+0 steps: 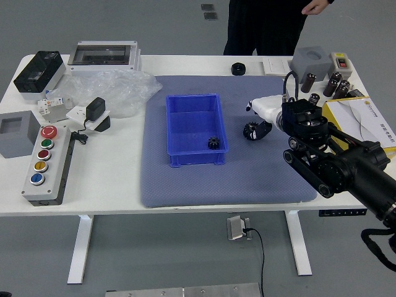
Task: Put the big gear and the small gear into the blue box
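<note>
Lying on the mat (247, 179) right of centre, the big gear (249, 130) is looking rigid and light, likely suiting a pinch across its toothed rim, while the right hand (270, 110) is holding its fingers apart at its edge and the small gear (213, 143) is sitting inside the blue box (193, 104).

The right hand's fingers (264, 129) cover the right side of the big gear (249, 131), and whether they touch it cannot be told. The rest of that hand is bunched behind a white cover (267, 108) and cannot be made out. The right arm (346, 170) runs off the right edge, hiding part of the yellow-bordered sheet (365, 120), whose print is too small to read. The person (263, 28) is cut off by the top edge. A dark sliver (5, 294) at the bottom left corner shows too little to identify.
</note>
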`<state>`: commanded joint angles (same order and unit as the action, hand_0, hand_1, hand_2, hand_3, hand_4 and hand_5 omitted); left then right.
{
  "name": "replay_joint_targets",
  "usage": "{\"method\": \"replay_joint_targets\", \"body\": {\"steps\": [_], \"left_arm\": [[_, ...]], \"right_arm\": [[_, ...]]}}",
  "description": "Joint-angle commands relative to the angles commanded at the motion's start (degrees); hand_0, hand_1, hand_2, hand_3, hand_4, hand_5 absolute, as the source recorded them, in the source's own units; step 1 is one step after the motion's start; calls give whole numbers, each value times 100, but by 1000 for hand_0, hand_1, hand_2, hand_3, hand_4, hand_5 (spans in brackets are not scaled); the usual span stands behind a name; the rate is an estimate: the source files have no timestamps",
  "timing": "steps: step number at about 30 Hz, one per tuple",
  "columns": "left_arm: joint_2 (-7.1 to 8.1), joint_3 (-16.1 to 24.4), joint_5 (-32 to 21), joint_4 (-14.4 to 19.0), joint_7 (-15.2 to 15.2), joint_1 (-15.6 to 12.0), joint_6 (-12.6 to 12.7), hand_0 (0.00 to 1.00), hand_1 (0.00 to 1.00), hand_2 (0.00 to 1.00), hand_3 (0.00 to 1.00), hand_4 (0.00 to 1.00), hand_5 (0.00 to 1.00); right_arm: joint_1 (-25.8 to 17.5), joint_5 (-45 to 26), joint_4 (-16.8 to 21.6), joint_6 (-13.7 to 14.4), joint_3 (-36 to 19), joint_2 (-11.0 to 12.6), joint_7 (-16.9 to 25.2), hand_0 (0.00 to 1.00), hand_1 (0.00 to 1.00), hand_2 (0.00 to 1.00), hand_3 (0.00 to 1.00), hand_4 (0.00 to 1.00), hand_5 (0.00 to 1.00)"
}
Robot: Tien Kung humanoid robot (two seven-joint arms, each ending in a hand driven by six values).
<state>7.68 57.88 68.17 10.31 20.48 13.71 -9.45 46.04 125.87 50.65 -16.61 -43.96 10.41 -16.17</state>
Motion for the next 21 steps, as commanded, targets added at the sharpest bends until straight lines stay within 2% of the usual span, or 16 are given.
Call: {"method": "replay_joint_targets", "body": {"steps": [21], "left_arm": [[-26, 0, 3, 0, 1, 16, -2, 824, 785, 779, 753, 661, 381]], "right_arm": [[4, 25, -412, 47, 110, -147, 59, 731, 700, 780, 856, 766, 240]]}}
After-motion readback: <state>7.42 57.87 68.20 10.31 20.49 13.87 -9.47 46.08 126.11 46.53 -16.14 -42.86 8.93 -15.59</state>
